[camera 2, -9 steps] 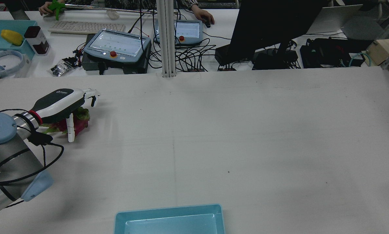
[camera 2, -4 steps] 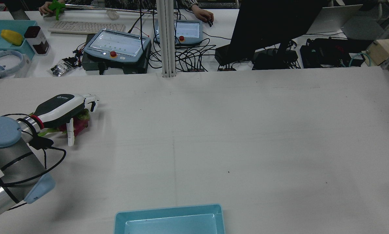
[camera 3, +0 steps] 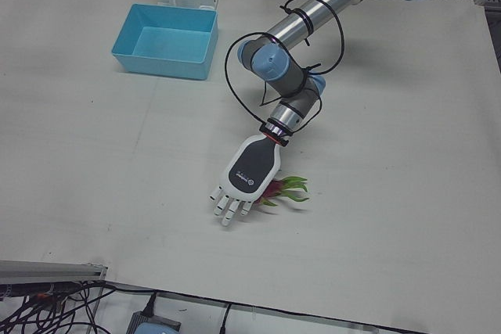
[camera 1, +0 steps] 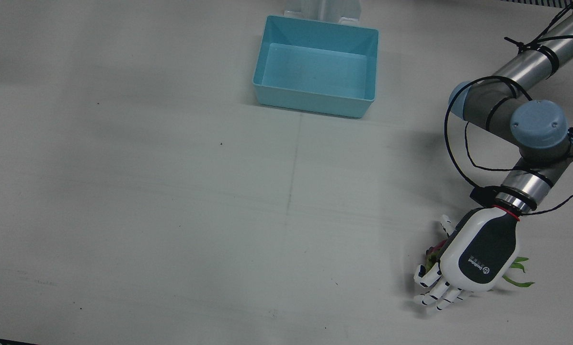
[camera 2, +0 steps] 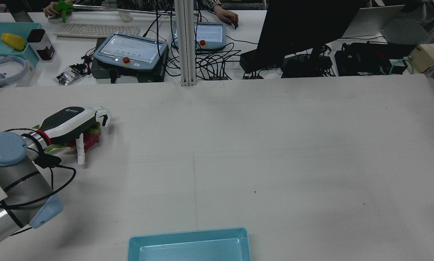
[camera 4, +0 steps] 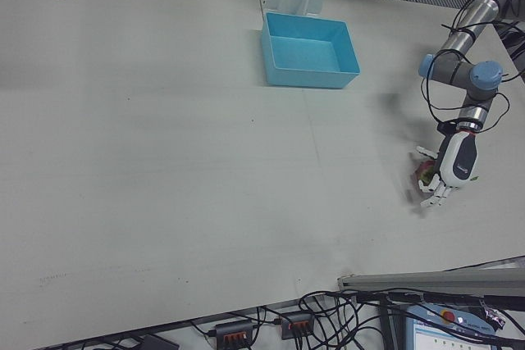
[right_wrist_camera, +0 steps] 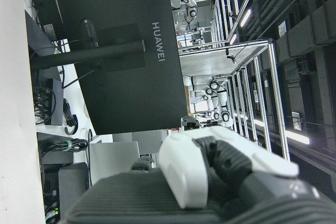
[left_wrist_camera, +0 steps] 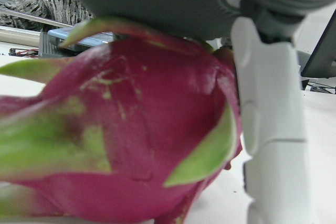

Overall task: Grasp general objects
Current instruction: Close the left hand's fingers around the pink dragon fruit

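Note:
A magenta dragon fruit [camera 2: 89,140] with green scales lies on the white table at the far left of the rear view. My left hand [camera 2: 70,121] hovers palm-down right over it, open, with fingers stretched forward past it and the thumb hanging beside it. The front view shows the left hand [camera 1: 478,257] covering most of the dragon fruit [camera 1: 430,255]; only its edge and green tips stick out. In the left hand view the dragon fruit [left_wrist_camera: 131,145] fills the picture under the palm, with one of the fingers [left_wrist_camera: 270,129] beside it. The right hand [right_wrist_camera: 220,171] shows only partly in its own view.
A light-blue bin [camera 1: 314,102] stands near the pedestals, far from the fruit; the same bin [camera 2: 188,235] sits at the rear view's bottom edge. Beyond the table are teach pendants [camera 2: 130,49], a keyboard [camera 2: 95,30], a monitor [camera 2: 304,25], cables and a person's hand [camera 2: 227,16].
The left hand has sunk lower onto the dragon fruit and tilted flatter, its thumb nearer the table. The fruit has not moved.

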### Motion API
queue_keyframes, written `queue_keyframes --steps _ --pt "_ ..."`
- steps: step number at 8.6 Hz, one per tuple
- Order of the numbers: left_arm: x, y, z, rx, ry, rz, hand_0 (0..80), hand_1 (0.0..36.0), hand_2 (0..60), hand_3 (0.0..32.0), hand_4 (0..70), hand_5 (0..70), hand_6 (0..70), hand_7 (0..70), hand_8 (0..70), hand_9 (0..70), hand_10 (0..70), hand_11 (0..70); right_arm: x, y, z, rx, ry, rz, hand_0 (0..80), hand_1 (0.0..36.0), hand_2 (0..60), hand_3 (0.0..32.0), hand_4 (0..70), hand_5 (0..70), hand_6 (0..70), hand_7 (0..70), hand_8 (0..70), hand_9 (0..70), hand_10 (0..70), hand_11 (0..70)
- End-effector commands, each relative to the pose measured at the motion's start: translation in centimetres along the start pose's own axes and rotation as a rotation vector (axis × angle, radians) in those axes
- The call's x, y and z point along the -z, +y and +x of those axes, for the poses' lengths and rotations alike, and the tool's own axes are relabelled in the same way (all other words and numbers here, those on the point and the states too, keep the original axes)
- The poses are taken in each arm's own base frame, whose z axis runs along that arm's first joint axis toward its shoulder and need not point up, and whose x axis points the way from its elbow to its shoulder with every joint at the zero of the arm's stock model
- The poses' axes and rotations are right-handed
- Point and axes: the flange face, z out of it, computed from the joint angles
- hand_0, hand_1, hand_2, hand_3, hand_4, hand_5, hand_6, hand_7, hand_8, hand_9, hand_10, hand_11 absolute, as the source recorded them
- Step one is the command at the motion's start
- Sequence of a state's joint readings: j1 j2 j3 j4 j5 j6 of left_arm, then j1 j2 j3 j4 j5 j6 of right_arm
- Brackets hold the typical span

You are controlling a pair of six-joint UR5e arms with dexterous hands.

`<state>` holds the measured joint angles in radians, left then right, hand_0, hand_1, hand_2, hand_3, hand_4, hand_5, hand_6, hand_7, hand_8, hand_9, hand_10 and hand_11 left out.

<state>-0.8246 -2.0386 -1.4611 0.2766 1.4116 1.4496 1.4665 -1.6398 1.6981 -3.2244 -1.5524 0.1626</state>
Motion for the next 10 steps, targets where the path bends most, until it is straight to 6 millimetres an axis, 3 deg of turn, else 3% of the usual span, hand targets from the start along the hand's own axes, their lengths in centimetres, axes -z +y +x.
queue_keyframes --steps 1,3,4,5,7,9,10 --pt "0.1 -0.3 -0.1 -0.002 0.002 0.044 57.0 36.0 60.0 9.0 0.0 70.0 14.8 35.6 23.5 20.2 15.7 25.9 0.0 0.0 0.0 0.0 0.0 0.0 0.0 0.0 0.0 0.0 0.0 0.0 0.0 0.0 0.0 0.0 0.0 0.0" --pt "-0.2 0.3 0.1 -0.039 0.006 0.045 59.4 36.0 60.0 3.0 2.6 70.0 26.5 55.7 36.3 35.8 28.4 43.8 0.0 0.0 0.0 0.0 0.0 0.0 0.0 0.0 0.0 0.0 0.0 0.0 0.0 0.0 0.0 0.0 0.0 0.0" --pt "-0.2 0.5 0.1 -0.04 0.004 0.055 67.0 36.0 60.0 0.0 4.7 70.0 35.6 69.0 43.1 45.2 36.0 53.7 0.0 0.0 0.0 0.0 0.0 0.0 0.0 0.0 0.0 0.0 0.0 0.0 0.0 0.0 0.0 0.0 0.0 0.0" --pt "-0.1 1.1 -0.1 -0.043 -0.004 0.057 79.3 36.0 60.0 0.0 5.8 70.0 42.9 70.0 48.5 52.7 42.2 62.3 0.0 0.0 0.0 0.0 0.0 0.0 0.0 0.0 0.0 0.0 0.0 0.0 0.0 0.0 0.0 0.0 0.0 0.0" --pt "-0.2 1.2 0.3 -0.039 0.004 0.059 80.0 36.0 60.0 0.0 8.9 70.0 54.9 70.0 59.0 67.4 50.6 70.0 0.0 0.1 0.0 0.0 0.0 -0.001 0.0 0.0 0.0 0.0 0.0 0.0 0.0 0.0 0.0 0.0 0.0 0.0" --pt "-0.1 1.2 1.2 -0.028 0.02 0.058 80.0 36.0 60.0 0.0 12.5 70.0 66.1 70.0 69.4 70.0 60.6 70.0 0.0 0.1 -0.1 0.0 -0.001 -0.002 0.0 0.0 0.0 0.0 0.0 0.0 0.0 0.0 0.0 0.0 0.0 0.0" --pt "0.1 1.2 2.5 -0.02 0.044 0.052 80.0 36.0 60.0 0.0 13.6 70.0 70.0 70.0 70.0 70.0 64.5 70.0 0.0 0.0 0.0 0.0 0.0 0.0 0.0 0.0 0.0 0.0 0.0 0.0 0.0 0.0 0.0 0.0 0.0 0.0"
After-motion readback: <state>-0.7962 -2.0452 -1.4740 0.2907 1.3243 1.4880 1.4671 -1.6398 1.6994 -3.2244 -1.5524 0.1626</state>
